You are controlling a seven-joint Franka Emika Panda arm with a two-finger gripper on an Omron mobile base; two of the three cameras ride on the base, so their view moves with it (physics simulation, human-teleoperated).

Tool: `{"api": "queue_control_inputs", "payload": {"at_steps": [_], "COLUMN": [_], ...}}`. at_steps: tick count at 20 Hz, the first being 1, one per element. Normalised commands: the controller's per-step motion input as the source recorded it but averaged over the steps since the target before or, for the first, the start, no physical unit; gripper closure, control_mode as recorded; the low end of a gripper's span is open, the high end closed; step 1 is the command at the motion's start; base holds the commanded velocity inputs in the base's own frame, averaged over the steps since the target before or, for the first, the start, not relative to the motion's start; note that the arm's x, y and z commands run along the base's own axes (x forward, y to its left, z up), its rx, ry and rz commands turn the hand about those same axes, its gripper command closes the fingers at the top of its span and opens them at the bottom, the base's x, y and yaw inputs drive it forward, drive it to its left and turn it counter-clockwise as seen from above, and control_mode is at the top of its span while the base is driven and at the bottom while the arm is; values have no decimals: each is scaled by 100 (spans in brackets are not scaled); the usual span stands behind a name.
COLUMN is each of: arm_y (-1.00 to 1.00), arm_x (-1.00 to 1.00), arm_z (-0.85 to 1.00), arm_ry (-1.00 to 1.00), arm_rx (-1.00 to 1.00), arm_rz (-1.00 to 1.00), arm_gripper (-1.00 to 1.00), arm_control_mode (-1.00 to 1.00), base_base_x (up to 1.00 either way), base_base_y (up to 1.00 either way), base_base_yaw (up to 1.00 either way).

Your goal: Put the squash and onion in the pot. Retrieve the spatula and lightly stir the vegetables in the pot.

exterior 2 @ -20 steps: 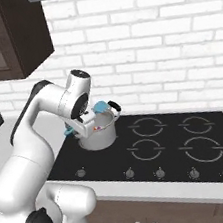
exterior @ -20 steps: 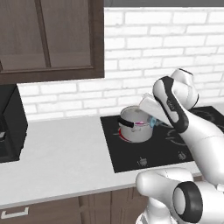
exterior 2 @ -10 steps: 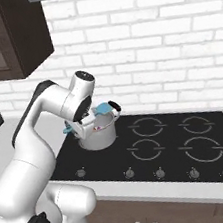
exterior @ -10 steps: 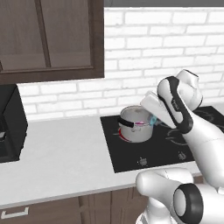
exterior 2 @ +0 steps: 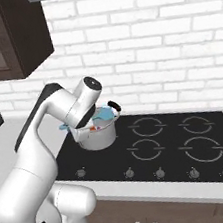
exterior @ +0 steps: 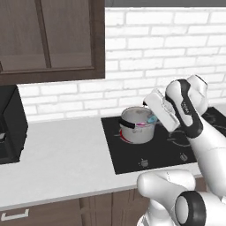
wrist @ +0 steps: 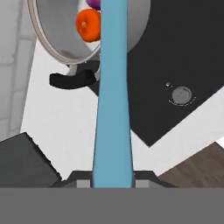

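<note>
The steel pot (exterior: 136, 130) with black side handles stands on the cooktop's left rear burner. In the hand view its rim (wrist: 52, 48) tilts at the top, with the orange squash (wrist: 87, 24) and a sliver of the purple onion (wrist: 92, 3) inside. My gripper (wrist: 112, 181) is shut on the stem of the teal-blue spatula (wrist: 113, 100), which reaches from my fingers up into the pot. From the base cameras the spatula (exterior 2: 103, 116) shows over the pot's rim, with my hand (exterior: 160, 109) right of the pot in the left view but at its left side in the right view.
The black cooktop (exterior 2: 180, 149) has a row of knobs along its front edge (exterior 2: 160, 173). White counter (exterior: 62, 154) stretches left to a black appliance (exterior: 11, 128). A brick wall stands behind, and dark cabinets (exterior: 53, 39) hang above.
My hand has shifted slightly to the right over the pot, carrying the spatula's blade with it inside the pot. The pot has stayed put.
</note>
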Motion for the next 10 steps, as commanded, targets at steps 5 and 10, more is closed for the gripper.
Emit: {"api": "queue_control_inputs", "payload": {"at_steps": [5, 10], "arm_y": [2, 0], "arm_x": [2, 0], "arm_z": [1, 8], "arm_ry": [-11, -17], "arm_rx": [21, 24], "arm_rz": [1, 0], "arm_gripper": [100, 100], "arm_control_mode": [-100, -100], "base_base_x": [0, 0], "base_base_y": [0, 0], "base_base_yaw": [0, 0]}}
